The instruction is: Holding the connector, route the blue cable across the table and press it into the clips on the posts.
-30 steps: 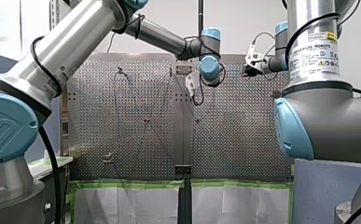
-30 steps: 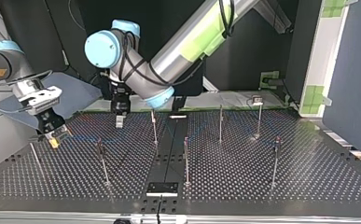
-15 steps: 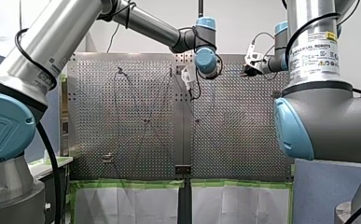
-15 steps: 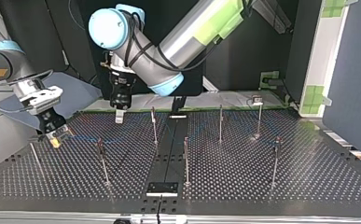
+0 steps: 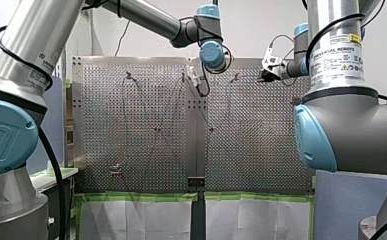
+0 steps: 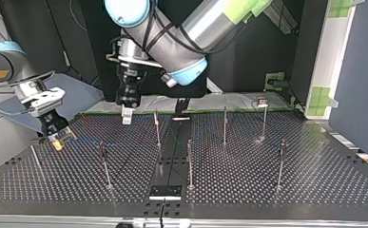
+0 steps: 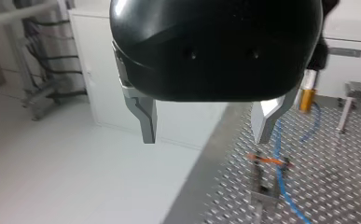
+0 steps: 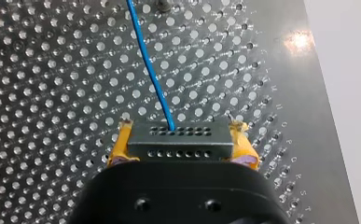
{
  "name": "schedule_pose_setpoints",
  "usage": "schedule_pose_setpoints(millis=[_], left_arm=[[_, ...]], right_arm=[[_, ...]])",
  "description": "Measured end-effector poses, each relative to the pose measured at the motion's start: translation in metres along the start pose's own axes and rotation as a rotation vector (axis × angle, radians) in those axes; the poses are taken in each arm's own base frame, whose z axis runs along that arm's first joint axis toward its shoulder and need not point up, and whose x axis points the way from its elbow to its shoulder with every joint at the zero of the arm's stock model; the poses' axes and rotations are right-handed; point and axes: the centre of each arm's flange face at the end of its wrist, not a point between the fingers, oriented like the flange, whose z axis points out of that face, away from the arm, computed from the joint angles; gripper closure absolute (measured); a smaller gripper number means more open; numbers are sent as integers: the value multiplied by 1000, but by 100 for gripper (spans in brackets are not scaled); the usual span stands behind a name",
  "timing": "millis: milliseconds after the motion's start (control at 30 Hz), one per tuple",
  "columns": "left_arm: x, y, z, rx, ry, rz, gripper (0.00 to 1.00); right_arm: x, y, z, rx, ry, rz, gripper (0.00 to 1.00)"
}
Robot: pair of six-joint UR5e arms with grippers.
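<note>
My right gripper (image 8: 180,133) is shut on a grey connector (image 8: 178,145), its yellow pads on both sides. The blue cable (image 8: 151,74) runs from the connector ahead over the perforated table. At the top view's left, my right gripper (image 6: 54,139) holds the connector low over the table, and the cable (image 6: 87,141) leads toward a post (image 6: 103,161). My left gripper (image 6: 127,115) hangs open above the table's far edge, holding nothing. In the left wrist view, its metal fingers (image 7: 146,122) stand wide apart, with a clip post (image 7: 264,184) and the cable (image 7: 283,186) beyond.
Several thin clip posts (image 6: 225,126) stand across the perforated table (image 6: 314,180). A small plate (image 6: 165,192) lies near the table's near edge in the top view. In the front view, my left gripper (image 5: 195,79) and right gripper (image 5: 263,76) are both near the far edge.
My left arm has lifted and swung, its gripper moving up and left in the front view, still open. My right gripper and the connector have not moved.
</note>
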Motion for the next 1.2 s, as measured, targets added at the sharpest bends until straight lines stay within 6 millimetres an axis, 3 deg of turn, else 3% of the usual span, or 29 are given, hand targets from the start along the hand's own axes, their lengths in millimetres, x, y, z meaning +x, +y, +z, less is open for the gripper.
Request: schedule_pose_setpoints(millis=[700,1200], left_arm=[[-61,31,-45,-58,-179,-49,0],[-20,55,-68,-59,-188,-34,0]], right_arm=[[-2,1,1,0,-1,4,100],[-3,2,1,0,-3,2,100]])
